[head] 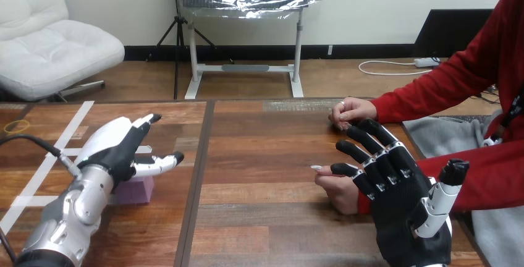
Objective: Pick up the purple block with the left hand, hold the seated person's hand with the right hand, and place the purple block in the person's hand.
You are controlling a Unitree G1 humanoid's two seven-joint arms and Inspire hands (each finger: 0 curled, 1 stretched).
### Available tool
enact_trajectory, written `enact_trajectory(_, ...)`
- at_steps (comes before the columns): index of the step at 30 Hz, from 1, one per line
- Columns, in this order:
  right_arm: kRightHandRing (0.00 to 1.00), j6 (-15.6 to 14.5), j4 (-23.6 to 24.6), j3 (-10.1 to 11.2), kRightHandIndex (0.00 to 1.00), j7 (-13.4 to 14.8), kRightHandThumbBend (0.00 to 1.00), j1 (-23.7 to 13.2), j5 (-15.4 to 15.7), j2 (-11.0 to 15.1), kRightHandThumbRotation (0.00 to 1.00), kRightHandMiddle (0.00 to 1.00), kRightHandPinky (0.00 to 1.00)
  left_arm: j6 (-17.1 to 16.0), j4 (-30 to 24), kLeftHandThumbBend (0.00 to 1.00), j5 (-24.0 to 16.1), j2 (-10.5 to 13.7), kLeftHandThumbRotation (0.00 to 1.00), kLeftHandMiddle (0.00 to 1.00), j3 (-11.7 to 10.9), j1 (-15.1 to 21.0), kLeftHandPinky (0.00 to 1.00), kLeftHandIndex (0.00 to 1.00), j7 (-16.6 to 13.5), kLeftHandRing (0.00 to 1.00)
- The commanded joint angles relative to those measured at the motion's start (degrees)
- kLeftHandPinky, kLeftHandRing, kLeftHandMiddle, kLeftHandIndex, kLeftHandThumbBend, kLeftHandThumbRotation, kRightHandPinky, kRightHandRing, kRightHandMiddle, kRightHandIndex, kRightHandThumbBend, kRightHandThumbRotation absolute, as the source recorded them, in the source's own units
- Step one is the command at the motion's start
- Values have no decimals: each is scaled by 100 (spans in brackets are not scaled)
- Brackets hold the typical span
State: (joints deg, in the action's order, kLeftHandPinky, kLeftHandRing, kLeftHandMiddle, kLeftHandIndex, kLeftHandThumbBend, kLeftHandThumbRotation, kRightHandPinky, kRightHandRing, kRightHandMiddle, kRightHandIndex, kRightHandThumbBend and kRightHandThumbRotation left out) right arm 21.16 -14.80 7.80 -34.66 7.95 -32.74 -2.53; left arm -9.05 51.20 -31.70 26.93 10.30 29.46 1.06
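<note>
The purple block lies on the wooden table at the left, partly hidden behind my left hand. My left hand hovers just above and behind it, open, with fingers and thumb spread toward the right. At the right, my right hand stands open with straight fingers pointing up and left. The person's hand rests on the table just left of it, partly behind my fingers; I cannot tell whether they touch. The person's other hand lies farther back on the table, loosely closed.
White tape strips cross the table's left part. A dark seam runs front to back between the two table boards. A grey cloth lies at the right edge beside the person's red sleeve.
</note>
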Motion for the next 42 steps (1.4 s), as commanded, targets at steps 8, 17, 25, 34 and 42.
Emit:
enact_trajectory(8, 75, -55, 388, 10, 76, -23, 100, -119, -108, -118, 93, 78, 59, 179, 221, 52, -11, 158, 53, 97, 101, 572, 94, 95, -105, 97)
enact_trajectory(17, 74, -86, 439, 1, 76, -5, 100, -82, -133, -133, 91, 77, 59, 208, 240, 55, -80, 269, 61, 98, 223, 585, 95, 96, 115, 98)
enact_trajectory(25, 74, -80, 504, -29, 76, 44, 100, -41, -69, -128, 92, 77, 59, 355, 140, 58, 21, 329, 56, 97, 238, 587, 97, 96, 499, 97)
enact_trajectory(34, 74, -40, 518, -40, 76, 38, 100, -32, -22, -114, 93, 78, 59, 745, -195, 59, 190, 375, 44, 98, 167, 544, 100, 97, 1086, 98)
enact_trajectory(42, 75, 30, 518, -40, 76, 92, 100, -35, 95, -122, 94, 78, 59, 955, -440, 59, 287, 426, 36, 97, 139, 493, 100, 96, 1364, 97)
